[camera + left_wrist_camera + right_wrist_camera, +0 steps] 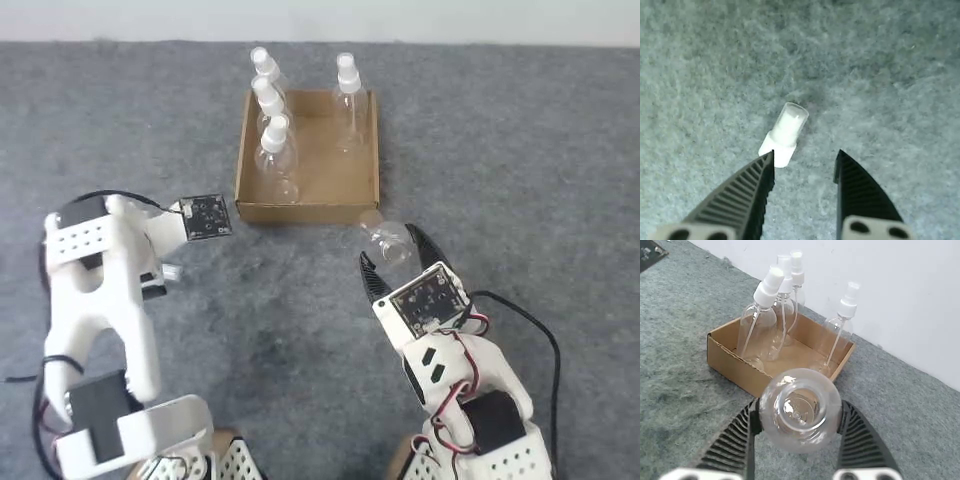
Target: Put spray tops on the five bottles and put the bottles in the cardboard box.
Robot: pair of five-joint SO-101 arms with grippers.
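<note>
A white spray top (785, 134) lies on its side on the grey carpet. My left gripper (804, 162) hangs open just above it, one fingertip beside the top's base. My right gripper (800, 415) is shut on a clear bottle (800, 410) with no top, held on its side with its open neck toward the box. In the high view this bottle (385, 240) and the right gripper (390, 250) are just in front of the cardboard box's near right corner. The cardboard box (305, 212) holds several bottles with spray tops (276, 150), three along its left side and one at the right.
The grey carpet (520, 150) covers the whole table. A white wall (900, 300) rises right behind the box (730, 360). The left arm's white body (100, 290) stands at the front left, and a black cable (530, 320) loops beside the right arm.
</note>
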